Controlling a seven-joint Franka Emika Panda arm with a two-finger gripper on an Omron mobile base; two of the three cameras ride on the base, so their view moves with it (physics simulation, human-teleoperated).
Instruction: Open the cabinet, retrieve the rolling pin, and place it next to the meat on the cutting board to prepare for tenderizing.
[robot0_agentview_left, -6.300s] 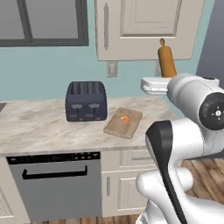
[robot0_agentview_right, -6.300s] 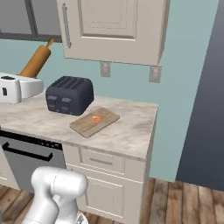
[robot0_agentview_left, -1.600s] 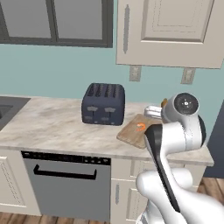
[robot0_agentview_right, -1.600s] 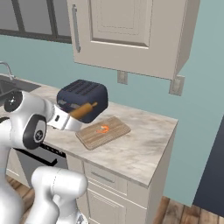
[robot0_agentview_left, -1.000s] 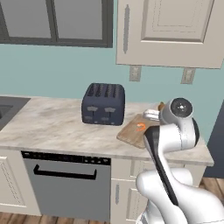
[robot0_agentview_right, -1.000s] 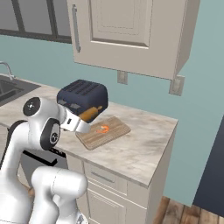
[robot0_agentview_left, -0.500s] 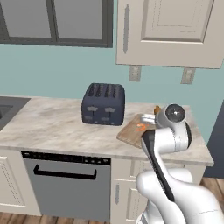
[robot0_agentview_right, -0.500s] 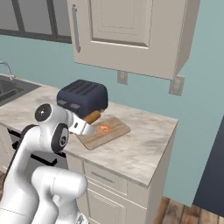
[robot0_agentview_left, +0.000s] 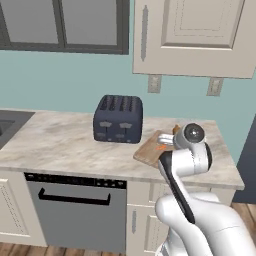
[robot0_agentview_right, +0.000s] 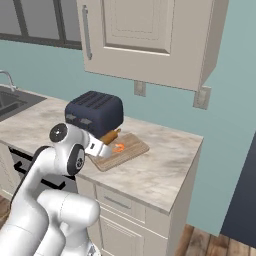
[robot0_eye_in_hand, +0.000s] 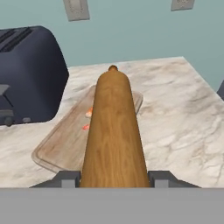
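1. The gripper (robot0_eye_in_hand: 113, 178) is clamped on the rolling pin (robot0_eye_in_hand: 113, 131): in the hand view the wooden cylinder runs straight out from between the two dark fingertips (robot0_eye_in_hand: 65, 178) toward 12 o'clock, its far knob over the cutting board (robot0_eye_in_hand: 65, 142).

2. What has changed over the last second and a half: the arm has come down and forward. The hand, which was carried higher beside the toaster (robot0_agentview_left: 118, 119), now sits low at the near edge of the board, and the pin has dropped with it.

3. In the right base view the rolling pin (robot0_agentview_right: 109, 135) slants up from the gripper (robot0_agentview_right: 100, 148) toward 2 o'clock, its tip close above the cutting board (robot0_agentview_right: 127, 151). I cannot tell whether it touches the wood.

4. The meat (robot0_agentview_right: 119, 147), a small orange-red piece, lies on the board just at 6 o'clock of the pin's tip. In the hand view the meat (robot0_eye_in_hand: 89, 113) peeks out at 9 o'clock of the pin's barrel.

5. The cabinet (robot0_agentview_right: 145, 35) above has its doors shut, so fetching is finished; the remaining job looks like setting the pin down.

6. In the left base view the arm covers most of the board (robot0_agentview_left: 150, 150).

7. My reading: a little more descent, then release, should leave the pin beside the meat. Risk: being round, it may roll onto the meat or off the board.
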